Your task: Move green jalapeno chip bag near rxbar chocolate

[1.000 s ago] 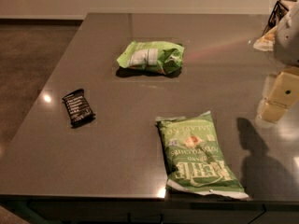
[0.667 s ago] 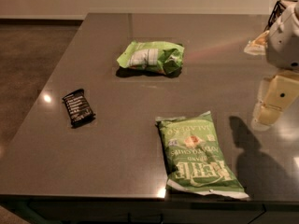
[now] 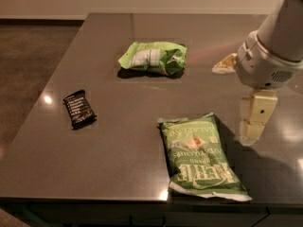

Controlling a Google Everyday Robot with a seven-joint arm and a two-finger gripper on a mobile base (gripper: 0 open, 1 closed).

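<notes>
Gripper [image 3: 251, 135] hovers, open and empty, with one green jalapeno chip bag [image 3: 201, 160] just to its left, one rxbar chocolate [image 3: 79, 109] far left, one smaller green bag [image 3: 154, 58] beyond.

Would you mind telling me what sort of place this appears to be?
Probably an office snack area or kitchen: a dark polished counter carrying a Kettle chip bag, a second green bag and an rxbar. The gripper hangs over the counter, beside the Kettle chip bag.

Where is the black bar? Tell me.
The black bar lies on the table, far left of the Kettle chip bag; the gripper hovers at the right.
</notes>
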